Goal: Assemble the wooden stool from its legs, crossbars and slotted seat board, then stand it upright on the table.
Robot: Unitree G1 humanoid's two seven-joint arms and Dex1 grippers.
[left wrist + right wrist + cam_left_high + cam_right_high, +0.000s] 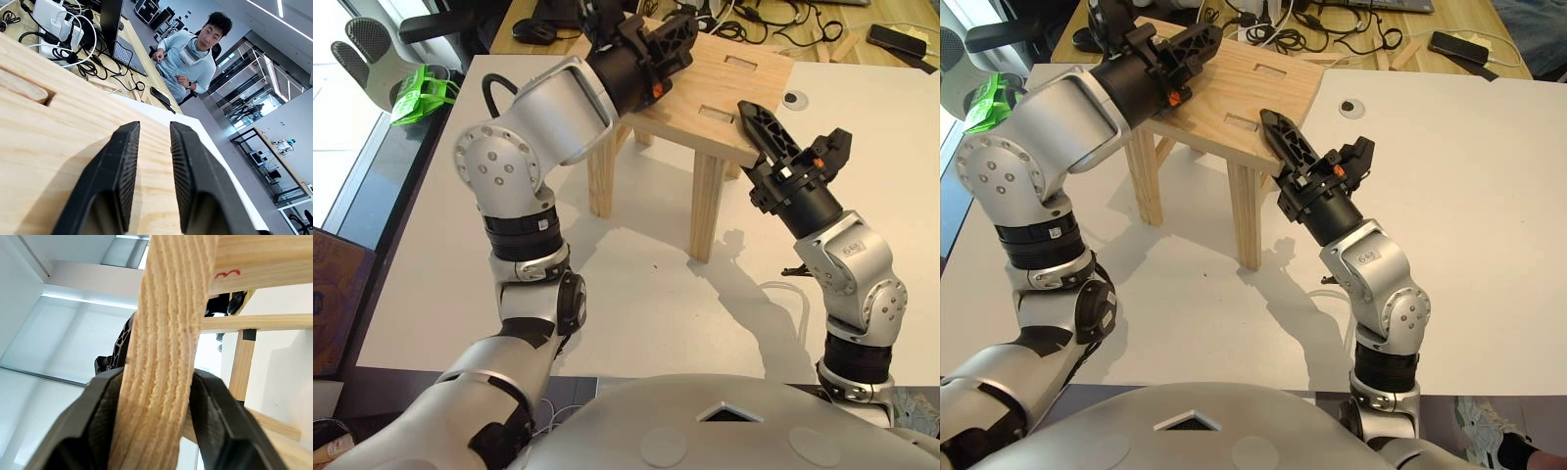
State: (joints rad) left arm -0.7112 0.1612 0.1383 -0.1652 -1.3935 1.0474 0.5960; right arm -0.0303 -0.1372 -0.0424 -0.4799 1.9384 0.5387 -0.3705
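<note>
Stool (705,201) upright on table (656,304), far legs partly hidden. We see right gripper (156,396) clamping seat board (744,90) edge; left gripper (152,142) narrowly apart, empty.

Silver arms (553,113), black joints.
Screws are set in the left elbow shell (499,166); orange tabs (658,92) are seen at the wrists.

The stool (705,196) stands upright on the desk (636,304), toward its far middle. The left hand (671,44) lies on top of the seat board (734,93), at its far left part. The right hand (751,119) grips the board's near right edge, one finger above and one below. A cable port (795,99) sits in the desk just right of the stool. Behind, a second desk (505,34) carries a phone (898,39). A bag (419,93) lies left of the desk.
</note>
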